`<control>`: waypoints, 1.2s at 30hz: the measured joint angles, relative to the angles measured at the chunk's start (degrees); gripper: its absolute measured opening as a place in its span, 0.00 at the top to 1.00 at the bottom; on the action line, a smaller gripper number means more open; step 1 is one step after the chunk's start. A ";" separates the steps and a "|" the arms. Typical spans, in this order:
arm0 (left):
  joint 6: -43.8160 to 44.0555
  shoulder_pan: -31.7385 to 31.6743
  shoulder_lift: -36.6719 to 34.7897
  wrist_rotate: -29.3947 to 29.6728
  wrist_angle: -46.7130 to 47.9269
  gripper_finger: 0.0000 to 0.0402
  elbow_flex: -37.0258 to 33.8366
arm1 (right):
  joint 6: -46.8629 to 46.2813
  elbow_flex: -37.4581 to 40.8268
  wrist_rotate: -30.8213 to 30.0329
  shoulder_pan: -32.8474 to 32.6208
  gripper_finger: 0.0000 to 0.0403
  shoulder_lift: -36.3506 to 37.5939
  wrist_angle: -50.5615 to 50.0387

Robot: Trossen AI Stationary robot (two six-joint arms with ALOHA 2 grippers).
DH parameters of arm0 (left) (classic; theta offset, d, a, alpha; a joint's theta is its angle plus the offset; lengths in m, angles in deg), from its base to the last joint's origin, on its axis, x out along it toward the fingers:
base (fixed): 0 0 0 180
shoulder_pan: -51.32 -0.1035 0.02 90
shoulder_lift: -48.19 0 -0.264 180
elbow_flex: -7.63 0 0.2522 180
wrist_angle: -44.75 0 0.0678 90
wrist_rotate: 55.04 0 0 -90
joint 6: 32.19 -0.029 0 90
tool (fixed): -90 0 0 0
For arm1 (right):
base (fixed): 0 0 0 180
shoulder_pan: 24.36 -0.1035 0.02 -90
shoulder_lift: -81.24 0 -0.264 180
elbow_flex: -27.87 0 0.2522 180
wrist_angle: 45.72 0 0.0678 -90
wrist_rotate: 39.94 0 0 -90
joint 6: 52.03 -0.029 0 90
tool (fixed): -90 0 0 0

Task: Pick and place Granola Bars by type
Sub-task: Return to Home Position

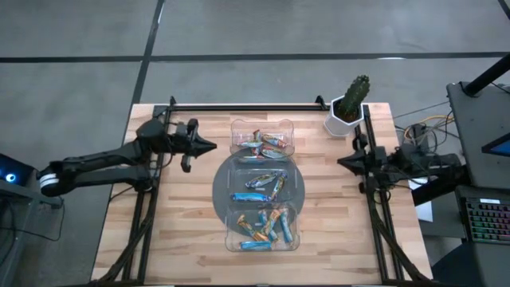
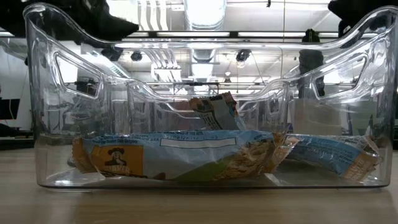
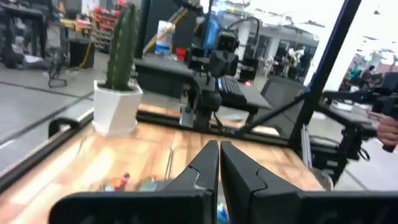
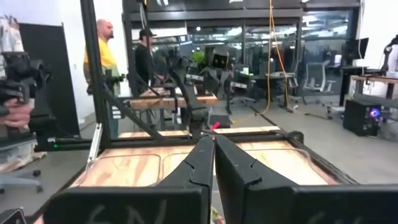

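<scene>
High view: three separate clear plastic bins in a row at centre of pale wooden desk (image 1: 179, 223). Small foil-wrapped granola bars (image 1: 265, 225) lie inside bins, spread over far, middle and near ones; none loose on desk. Left pincer (image 1: 205, 146) left of bins, right pincer (image 1: 343, 163) right of them, both apart from bins.

Low view: two bars (image 2: 174, 155) flat behind front bin wall (image 2: 56, 124), another tilted up behind them.

Left wrist view: left pincer (image 3: 219, 155) pressed together, empty.

Right wrist view: right pincer (image 4: 213, 152) pressed together, empty.

Judgement: sorting looks finished; step in hand likely return to rest pose. Next move needs no grasp, only arms folding back clear of bins.
</scene>
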 joint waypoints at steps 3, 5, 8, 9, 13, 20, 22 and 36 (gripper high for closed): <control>-0.86 0.00 0.09 0.18 0.02 1.00 -2.15 | -0.83 3.02 0.22 0.00 0.98 0.00 1.11; -1.82 0.00 0.07 3.05 0.07 1.00 -3.73 | -1.32 4.57 0.07 0.02 0.98 0.13 0.90; -3.41 -0.07 -0.33 9.31 0.29 1.00 -5.84 | -2.09 5.86 0.14 0.00 0.98 0.50 2.32; -3.79 -0.06 -0.68 10.22 0.54 1.00 -6.24 | -2.33 6.08 0.08 0.00 0.98 0.49 2.64; -3.12 -0.04 -4.89 9.17 5.31 1.00 -6.07 | -2.43 5.71 0.61 -0.04 0.98 0.46 3.53; -3.77 4.22 -17.75 16.34 18.21 1.00 -4.19 | -0.11 4.40 1.12 -0.04 0.98 0.33 3.27; -3.69 6.51 -20.85 19.31 18.42 1.00 -4.97 | -0.18 4.37 1.10 -0.01 0.98 0.33 3.17; -2.14 18.16 -27.41 26.78 9.05 1.00 -18.57 | -2.95 6.04 1.08 0.00 0.98 0.31 0.19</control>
